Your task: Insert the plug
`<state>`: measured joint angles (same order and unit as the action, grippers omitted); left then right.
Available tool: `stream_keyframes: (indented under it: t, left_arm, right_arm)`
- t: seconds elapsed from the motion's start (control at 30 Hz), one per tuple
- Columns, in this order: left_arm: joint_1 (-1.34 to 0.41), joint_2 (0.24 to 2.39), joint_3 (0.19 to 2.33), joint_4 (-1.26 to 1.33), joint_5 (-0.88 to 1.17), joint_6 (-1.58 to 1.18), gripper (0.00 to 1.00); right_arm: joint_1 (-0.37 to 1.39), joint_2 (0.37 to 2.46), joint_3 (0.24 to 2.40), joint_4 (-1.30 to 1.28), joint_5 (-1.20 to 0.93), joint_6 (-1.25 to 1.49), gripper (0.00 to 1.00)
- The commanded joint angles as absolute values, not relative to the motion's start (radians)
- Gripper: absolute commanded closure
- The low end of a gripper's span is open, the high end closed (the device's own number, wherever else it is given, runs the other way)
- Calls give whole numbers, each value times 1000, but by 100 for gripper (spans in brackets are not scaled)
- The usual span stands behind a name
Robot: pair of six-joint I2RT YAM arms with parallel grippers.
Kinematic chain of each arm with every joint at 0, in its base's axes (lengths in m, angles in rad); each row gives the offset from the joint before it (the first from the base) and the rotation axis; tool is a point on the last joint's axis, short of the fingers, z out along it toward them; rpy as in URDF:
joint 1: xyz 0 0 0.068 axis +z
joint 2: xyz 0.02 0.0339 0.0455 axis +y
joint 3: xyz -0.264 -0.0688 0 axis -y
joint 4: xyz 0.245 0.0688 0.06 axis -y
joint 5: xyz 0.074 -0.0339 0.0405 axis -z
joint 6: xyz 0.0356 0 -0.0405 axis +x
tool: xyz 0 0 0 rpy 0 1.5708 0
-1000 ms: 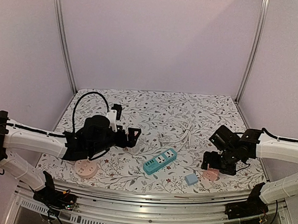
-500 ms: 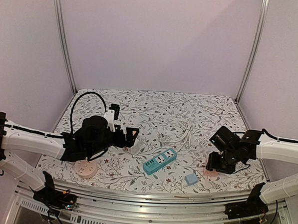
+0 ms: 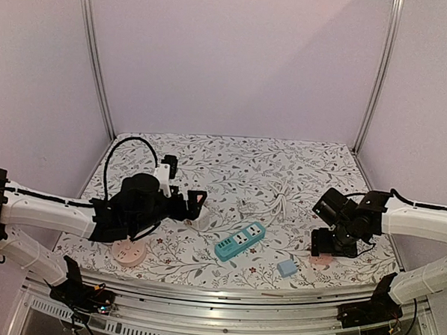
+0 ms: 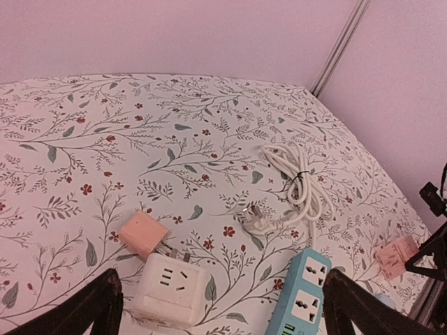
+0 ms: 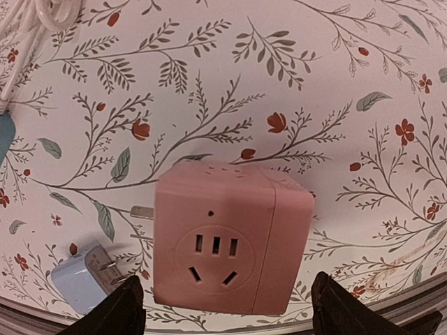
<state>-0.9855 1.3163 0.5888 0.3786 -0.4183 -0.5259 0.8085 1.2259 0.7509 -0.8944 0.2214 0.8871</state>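
Note:
A pink cube socket [image 5: 230, 241] lies on the floral table at the right front [image 3: 322, 262], with metal prongs sticking out on its left side. My right gripper [image 5: 227, 315] is open just above it, a finger on each side and apart from it. A small pale blue plug [image 5: 85, 280] lies beside the cube to its left. My left gripper [image 4: 223, 315] is open and empty above a white cube socket [image 4: 172, 288] with a small pink adapter [image 4: 143, 234] at its prongs. A white corded plug [image 4: 257, 220] lies loose on the table.
A teal power strip [image 3: 240, 240] lies at the middle front and also shows in the left wrist view [image 4: 307, 286]. A coiled white cable [image 3: 278, 200] lies behind it. A round pink socket [image 3: 129, 252] sits under my left arm. Metal frame posts [image 3: 94, 63] stand at the back corners.
My right gripper has shifted a little to the right, over the pink cube. My left arm has drawn slightly back and left. Nothing was taken hold of.

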Motion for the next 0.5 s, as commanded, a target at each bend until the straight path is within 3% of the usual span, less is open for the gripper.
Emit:
stream_keyframes:
  t: [0.0, 0.27, 0.4, 0.47]
  left_arm:
    - [-1001, 1295, 569, 385, -438, -509, 1]
    - [-1000, 1279, 565, 374, -471, -491, 1]
    - [-997, 1253, 553, 368, -511, -472, 1]
    - [-994, 1243, 544, 372, -522, -462, 1]
  right_arm:
    - [804, 1260, 763, -878, 225, 859, 21]
    - [804, 1266, 751, -873, 229, 858, 37]
    - [805, 1262, 750, -868, 232, 848, 48]
    - [803, 1264, 750, -860, 233, 831, 59]
